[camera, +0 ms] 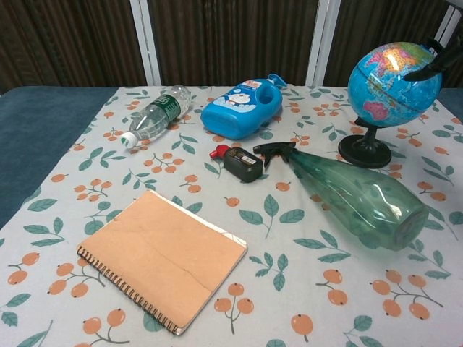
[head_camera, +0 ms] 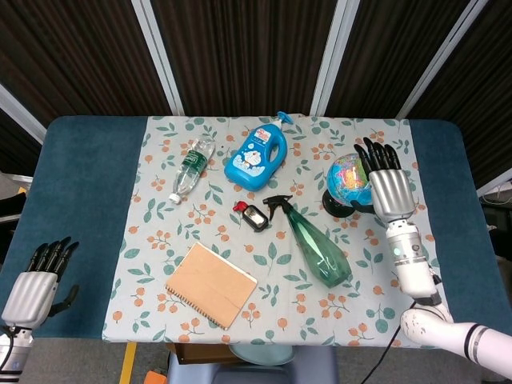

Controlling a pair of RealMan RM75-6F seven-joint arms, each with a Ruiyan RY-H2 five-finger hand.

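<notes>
Beside the right robot hand [head_camera: 387, 186], blue globe [camera: 393, 78] upright on black stand.

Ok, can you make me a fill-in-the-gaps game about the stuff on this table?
1. The right hand is next to the ____.
2. The green spray bottle is lying on its ____.
3. The notebook has an ____ cover.
4. The left hand holds ____.

Missing words: globe; side; orange; nothing
</notes>
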